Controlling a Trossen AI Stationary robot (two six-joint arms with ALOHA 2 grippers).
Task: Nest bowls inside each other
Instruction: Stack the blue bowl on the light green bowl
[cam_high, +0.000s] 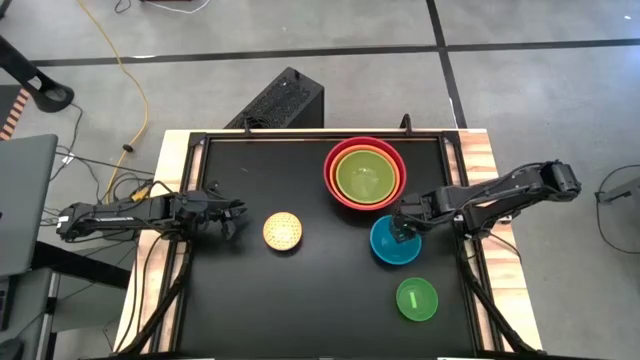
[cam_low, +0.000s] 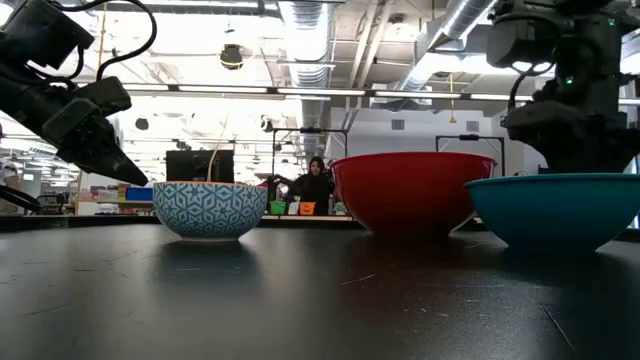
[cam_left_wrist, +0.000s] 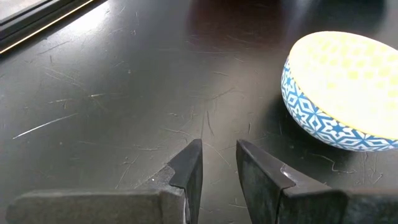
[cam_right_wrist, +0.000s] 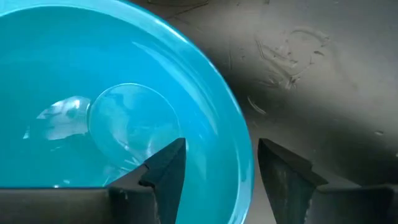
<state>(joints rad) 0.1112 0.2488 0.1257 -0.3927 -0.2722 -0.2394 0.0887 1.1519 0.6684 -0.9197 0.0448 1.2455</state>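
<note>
The red bowl (cam_high: 365, 173) stands at the table's far middle with the orange bowl (cam_high: 347, 160) and the lime green bowl (cam_high: 367, 178) nested in it. A blue bowl (cam_high: 395, 245) rests on its base just nearer. My right gripper (cam_right_wrist: 217, 168) points down over the blue bowl's right-hand rim (cam_right_wrist: 244, 155), open, one finger inside the bowl and one outside, with a gap on both sides. The speckled yellow bowl (cam_left_wrist: 345, 87) sits at the table's middle. My left gripper (cam_left_wrist: 219, 163) waits just left of it, narrowly open and holding nothing.
A small bright green bowl (cam_high: 417, 299) sits near the front right. Wooden strips (cam_high: 490, 170) border the black tabletop. A black box (cam_high: 280, 100) and a yellow cable (cam_high: 128, 70) lie on the floor beyond. A person (cam_low: 315, 182) sits far behind the table.
</note>
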